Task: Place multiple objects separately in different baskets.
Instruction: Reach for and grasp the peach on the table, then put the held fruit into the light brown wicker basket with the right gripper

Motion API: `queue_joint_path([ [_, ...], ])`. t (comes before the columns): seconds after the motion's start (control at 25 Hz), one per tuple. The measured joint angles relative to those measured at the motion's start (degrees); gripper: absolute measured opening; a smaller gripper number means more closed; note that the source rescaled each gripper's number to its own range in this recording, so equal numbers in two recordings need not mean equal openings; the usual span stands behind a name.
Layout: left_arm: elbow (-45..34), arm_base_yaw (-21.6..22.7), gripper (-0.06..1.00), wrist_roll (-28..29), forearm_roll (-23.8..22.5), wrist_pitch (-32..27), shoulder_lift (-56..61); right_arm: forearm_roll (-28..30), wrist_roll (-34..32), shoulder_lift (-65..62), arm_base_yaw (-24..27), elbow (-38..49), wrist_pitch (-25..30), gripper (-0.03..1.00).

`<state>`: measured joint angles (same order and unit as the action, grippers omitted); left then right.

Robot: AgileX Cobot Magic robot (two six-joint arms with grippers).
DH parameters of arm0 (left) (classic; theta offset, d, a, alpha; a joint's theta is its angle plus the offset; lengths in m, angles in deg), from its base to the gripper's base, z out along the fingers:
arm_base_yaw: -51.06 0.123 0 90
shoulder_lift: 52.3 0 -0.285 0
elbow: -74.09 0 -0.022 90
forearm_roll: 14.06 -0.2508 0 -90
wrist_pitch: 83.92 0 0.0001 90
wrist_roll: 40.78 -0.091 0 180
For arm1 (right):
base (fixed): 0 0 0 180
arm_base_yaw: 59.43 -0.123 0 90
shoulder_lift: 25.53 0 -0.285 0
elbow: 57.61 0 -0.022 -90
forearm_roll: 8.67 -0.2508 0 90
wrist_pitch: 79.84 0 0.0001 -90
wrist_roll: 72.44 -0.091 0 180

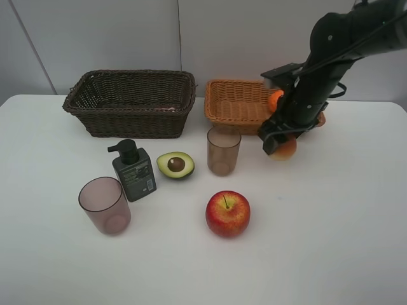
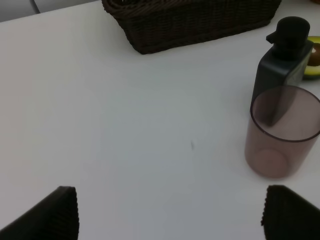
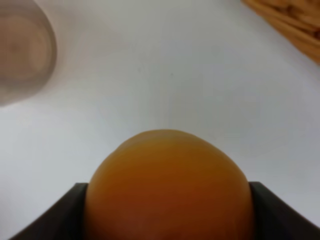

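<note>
1. The peach-coloured fruit [image 3: 167,185] sits closest to the right wrist lens. It fills the lower part of that view, and its bottom is cut off by the frame.
2. The right gripper [image 1: 278,143] is closed partway onto this fruit, with a dark finger [image 3: 287,212] pressed to each side. From above, the fruit [image 1: 286,151] peeks out under the gripper, just in front of the light basket [image 1: 236,101] near its right corner. It is held clear of the table [image 1: 331,241].
3. The tangerine [image 1: 275,100] shows only as an orange sliver behind the right arm, right of the light basket's middle. It lies inside.
4. The right arm comes in from the upper right and bends steeply down, with its wrist pointing at the table.
5. The left gripper [image 2: 170,215] is wide open above bare table and holds nothing. Only its two fingertips show, and the arm is out of the high view.
6. The front cup [image 2: 282,132] stands beside the pump bottle [image 2: 282,65] and partly covers it in the left wrist view. The avocado half [image 2: 312,62] is clipped at that frame's edge.
7. The second cup [image 1: 223,150] stands in front of the light basket, and the apple [image 1: 227,213] sits nearer the front.
8. The dark basket [image 1: 130,101] stands at the back left. Its inside is too shadowed to read.
</note>
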<state>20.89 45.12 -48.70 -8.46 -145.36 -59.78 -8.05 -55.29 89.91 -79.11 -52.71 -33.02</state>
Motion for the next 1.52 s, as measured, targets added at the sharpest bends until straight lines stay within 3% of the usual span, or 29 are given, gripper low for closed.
queue_joint_path([
  [0.28, 0.0, 0.0, 0.97, 0.0, 0.0, 0.0, 0.0, 0.0, 0.0, -1.7, 0.0, -7.7, 4.7, 0.45],
  [0.48, 0.0, 0.0, 0.97, 0.0, 0.0, 0.0, 0.0, -0.1, 0.0, -1.6, 0.8, -14.5, 3.8, 0.45],
  [0.64, 0.0, 0.0, 0.97, 0.0, 0.0, 0.0, 0.0, -1.1, 0.0, -0.4, 1.9, -17.4, -1.8, 0.45],
  [1.0, 0.0, 0.0, 0.97, 0.0, 0.0, 0.0, 0.0, -3.2, 0.0, 5.1, 2.3, -17.5, -20.6, 0.45],
  [1.24, 0.0, 0.0, 0.97, 0.0, 0.0, 0.0, 0.0, -3.4, 0.0, 10.2, 2.3, -17.5, -27.0, 0.45],
  [1.52, 0.0, 0.0, 0.97, 0.0, 0.0, 0.0, 0.0, -3.6, 0.0, 12.9, 2.3, -17.5, -30.7, 0.45],
])
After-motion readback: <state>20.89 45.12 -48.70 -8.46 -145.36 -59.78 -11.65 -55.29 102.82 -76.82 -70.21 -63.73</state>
